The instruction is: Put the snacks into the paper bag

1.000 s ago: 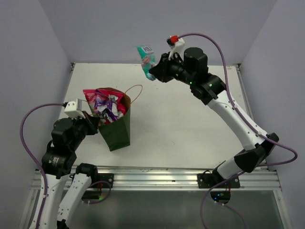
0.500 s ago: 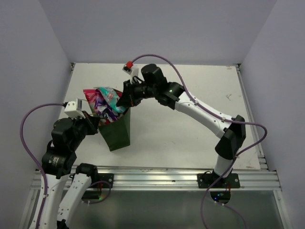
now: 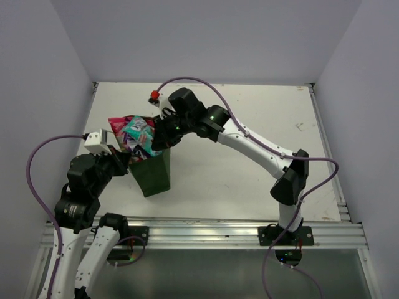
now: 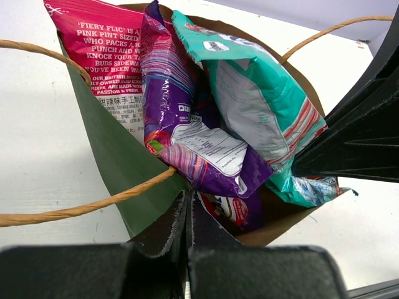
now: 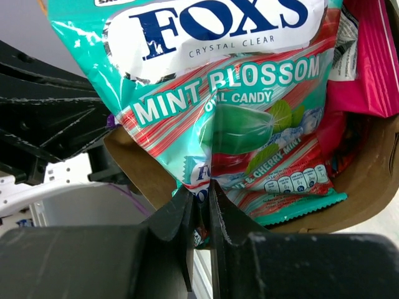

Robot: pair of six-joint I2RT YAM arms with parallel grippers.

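The dark green paper bag (image 3: 153, 177) stands upright at the table's left. My left gripper (image 3: 124, 163) is shut on its near rim, the green wall (image 4: 106, 156) pinched at my fingertips (image 4: 187, 202). Inside it stand a red packet (image 4: 100, 43), a purple packet (image 4: 181, 118) and, lower down, a red-and-white one (image 4: 234, 208). My right gripper (image 3: 157, 134) is shut on the bottom edge of the teal mint packet (image 5: 237, 93), holding it in the bag's mouth over the brown inside (image 5: 368, 180). The teal packet (image 4: 262, 112) leans against the purple one.
Thin tan loop handles (image 4: 75, 208) arch out on both sides of the bag. The right gripper's black body (image 4: 361, 124) crowds the bag's right rim. White tabletop (image 3: 249, 168) spreads to the right; a metal rail (image 3: 206, 227) runs along the near edge.
The right arm has swung left and down from high over the back of the table, carrying the teal packet into the bag's mouth. The left arm and bag have stayed put.
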